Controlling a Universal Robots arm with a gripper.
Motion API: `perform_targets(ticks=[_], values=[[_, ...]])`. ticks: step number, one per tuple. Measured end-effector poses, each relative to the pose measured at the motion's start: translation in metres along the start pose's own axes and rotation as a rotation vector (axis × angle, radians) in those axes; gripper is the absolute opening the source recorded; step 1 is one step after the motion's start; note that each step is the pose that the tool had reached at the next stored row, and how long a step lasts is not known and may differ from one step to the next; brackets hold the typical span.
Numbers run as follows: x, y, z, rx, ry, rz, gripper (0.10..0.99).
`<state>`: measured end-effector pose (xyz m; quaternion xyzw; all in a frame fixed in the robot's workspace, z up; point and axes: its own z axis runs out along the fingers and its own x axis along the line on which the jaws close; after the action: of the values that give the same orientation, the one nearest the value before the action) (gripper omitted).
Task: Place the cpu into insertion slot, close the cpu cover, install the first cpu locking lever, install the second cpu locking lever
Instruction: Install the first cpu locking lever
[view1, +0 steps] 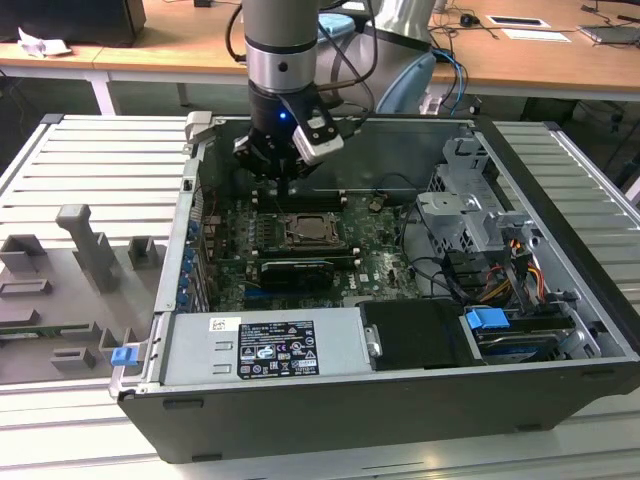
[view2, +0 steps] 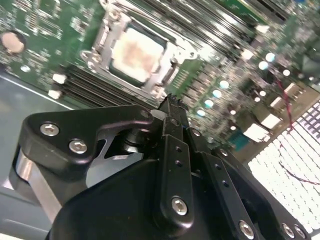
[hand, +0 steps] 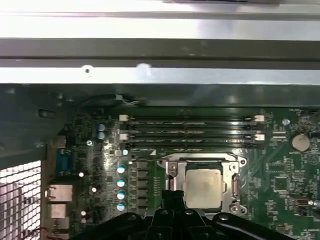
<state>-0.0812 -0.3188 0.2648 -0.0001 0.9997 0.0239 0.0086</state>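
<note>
Black links of the gripper (view2: 172, 102) loom closest in the second wrist view. Its fingers (view2: 174, 150) are pressed together with nothing between them, and their tips are near the edge of the insertion slot (hand: 235, 207). The cpu (hand: 202, 187), a pale beige square, sits inside that slot on the green circuit board (hand: 280, 200). The silver cpu cover (hand: 200, 162) lies flat around it, and the chip shows through its window. I cannot tell how the locking levers stand. In the exterior view the gripper (view1: 286, 186) hangs at eleven o'clock from the slot, over the long memory slots (view1: 300, 200). All of this is within an open computer case (view1: 400, 400) lying on the ribbed bench (view1: 90, 160).
</note>
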Motion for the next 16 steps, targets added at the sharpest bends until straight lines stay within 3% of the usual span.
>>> perform_targets(ticks=[4,8,11,16], values=[[0.0194,0.0003,0.0008,-0.001,-0.0026,0.0,0.106],[0.0314,0.0025,0.003,-0.001,-0.0025,0.0,0.106],[0.037,0.0038,0.0056,-0.002,-0.0025,0.0,0.106],[0.0396,0.0096,0.0089,-0.004,-0.0026,0.0,0.106]])
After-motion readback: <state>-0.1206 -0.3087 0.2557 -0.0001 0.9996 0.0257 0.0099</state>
